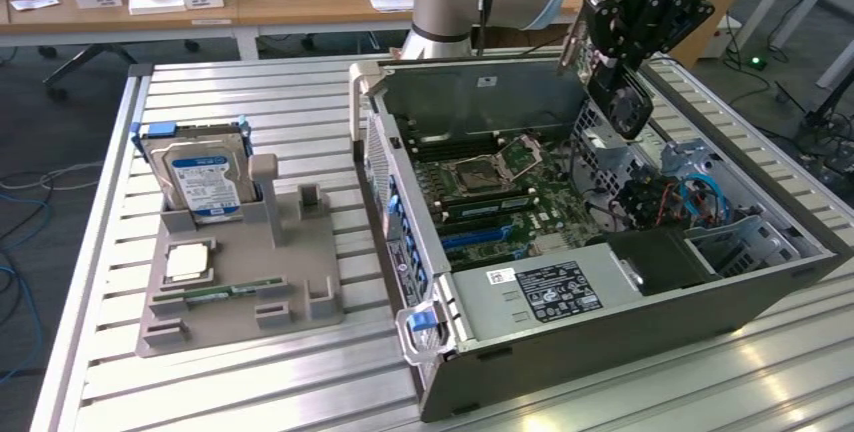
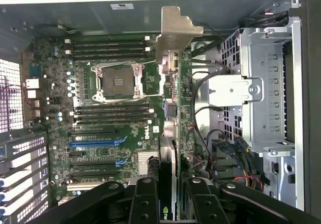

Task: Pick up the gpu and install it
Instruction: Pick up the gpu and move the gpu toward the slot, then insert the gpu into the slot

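My gripper hangs over the far right part of the open computer case, shut on the gpu. The gpu is a dark card that hangs tilted below the fingers, above the case's interior. In the wrist view the gpu shows edge-on between my two black fingers, its pale metal bracket pointing away from the gripper. Below it lies the green motherboard with its CPU socket and its blue expansion slots. The card touches no slot.
A grey parts holder stands at the exterior view's left, with a silver hard drive, a processor chip and a green memory stick. Inside the case are a power supply, a metal drive cage and loose cables.
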Motion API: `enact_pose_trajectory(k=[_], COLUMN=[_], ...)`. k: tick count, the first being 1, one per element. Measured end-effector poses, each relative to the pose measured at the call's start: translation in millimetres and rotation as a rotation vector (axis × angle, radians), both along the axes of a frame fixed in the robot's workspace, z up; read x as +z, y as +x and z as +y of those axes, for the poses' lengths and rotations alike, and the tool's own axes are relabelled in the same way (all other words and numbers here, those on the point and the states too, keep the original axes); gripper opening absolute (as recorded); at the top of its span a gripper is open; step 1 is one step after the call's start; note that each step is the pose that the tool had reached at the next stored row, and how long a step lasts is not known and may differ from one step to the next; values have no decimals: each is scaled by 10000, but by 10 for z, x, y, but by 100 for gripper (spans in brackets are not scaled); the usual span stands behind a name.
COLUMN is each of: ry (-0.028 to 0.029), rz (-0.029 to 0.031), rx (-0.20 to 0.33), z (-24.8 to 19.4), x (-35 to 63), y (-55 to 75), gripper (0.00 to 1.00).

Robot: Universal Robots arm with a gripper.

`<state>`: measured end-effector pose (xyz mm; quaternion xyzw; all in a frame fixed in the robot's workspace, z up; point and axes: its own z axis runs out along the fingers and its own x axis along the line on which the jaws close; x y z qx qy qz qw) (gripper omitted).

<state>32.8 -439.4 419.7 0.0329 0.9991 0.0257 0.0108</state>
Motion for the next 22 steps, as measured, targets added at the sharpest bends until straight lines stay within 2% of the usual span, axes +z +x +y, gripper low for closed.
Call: enact_pose_trajectory(k=[22], ry=[0], rz=[0], rx=[0], z=[0], x=[0], y=[59], gripper=[26])
